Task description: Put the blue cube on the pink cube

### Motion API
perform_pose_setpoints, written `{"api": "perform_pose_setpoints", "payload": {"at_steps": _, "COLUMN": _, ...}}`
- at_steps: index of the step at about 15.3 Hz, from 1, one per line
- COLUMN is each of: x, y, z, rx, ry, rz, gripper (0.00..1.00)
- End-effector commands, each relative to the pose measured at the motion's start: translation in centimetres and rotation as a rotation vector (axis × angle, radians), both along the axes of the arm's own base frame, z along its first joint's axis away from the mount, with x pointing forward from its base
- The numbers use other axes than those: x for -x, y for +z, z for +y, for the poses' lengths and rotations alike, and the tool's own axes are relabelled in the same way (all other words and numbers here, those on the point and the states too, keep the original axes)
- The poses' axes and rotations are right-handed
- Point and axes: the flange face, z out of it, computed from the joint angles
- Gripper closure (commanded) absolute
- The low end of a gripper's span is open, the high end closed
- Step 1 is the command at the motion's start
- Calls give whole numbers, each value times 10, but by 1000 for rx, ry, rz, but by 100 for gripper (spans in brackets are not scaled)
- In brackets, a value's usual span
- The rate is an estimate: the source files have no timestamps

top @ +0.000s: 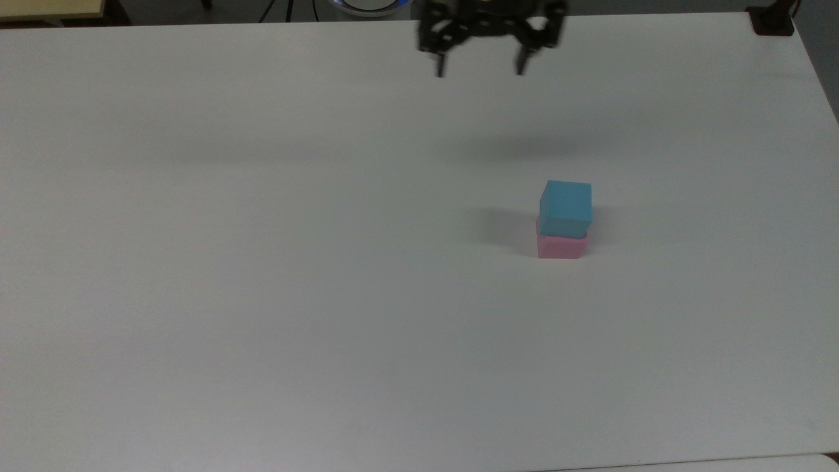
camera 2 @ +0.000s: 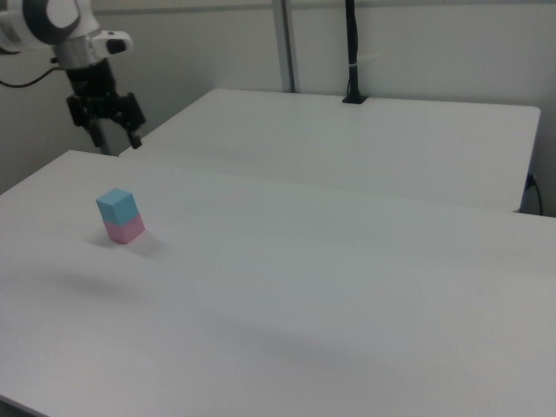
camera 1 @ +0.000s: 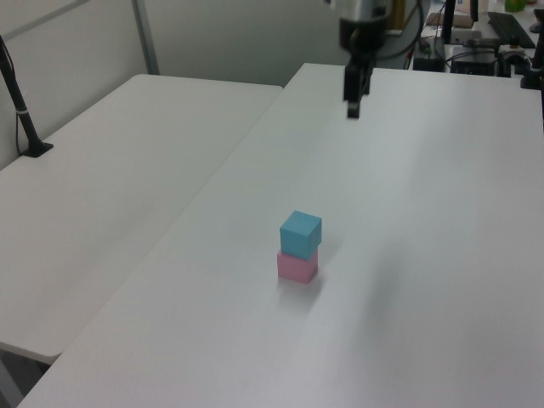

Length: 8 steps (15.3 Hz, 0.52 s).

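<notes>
On the top view's left I see bare white desk (top: 262,295). Further right, at the top edge, my gripper (top: 480,69) hangs high above the desk with its fingers (top: 440,67) spread open and nothing between them. Right of it and lower in the top view, well apart from the gripper, the blue cube (top: 565,208) sits on the pink cube (top: 561,246), turned slightly against it. In the left view I see the stack standing mid-desk, the gripper (camera 1: 352,106) far behind it.

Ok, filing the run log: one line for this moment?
blue cube: stacked on pink cube | gripper: open, empty, raised clear | table
</notes>
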Motion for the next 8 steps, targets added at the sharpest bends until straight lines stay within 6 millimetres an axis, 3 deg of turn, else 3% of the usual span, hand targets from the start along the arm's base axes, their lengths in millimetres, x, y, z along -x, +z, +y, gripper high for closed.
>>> {"api": "perform_pose_setpoints", "payload": {"at_steps": 1, "x": 22, "y": 8, "z": -90, "rx": -7, "ry": -17, "rz": 60, "gripper": 0}}
{"api": "perform_pose_setpoints", "payload": {"at_steps": 4, "x": 20, "y": 7, "z": -141, "rx": -9, "ry": -98, "rz": 57, "gripper": 0}}
{"api": "perform_pose_setpoints", "payload": {"at_steps": 8, "x": 16, "y": 4, "z": -155, "rx": -11, "ry": -102, "rz": 46, "gripper": 0}}
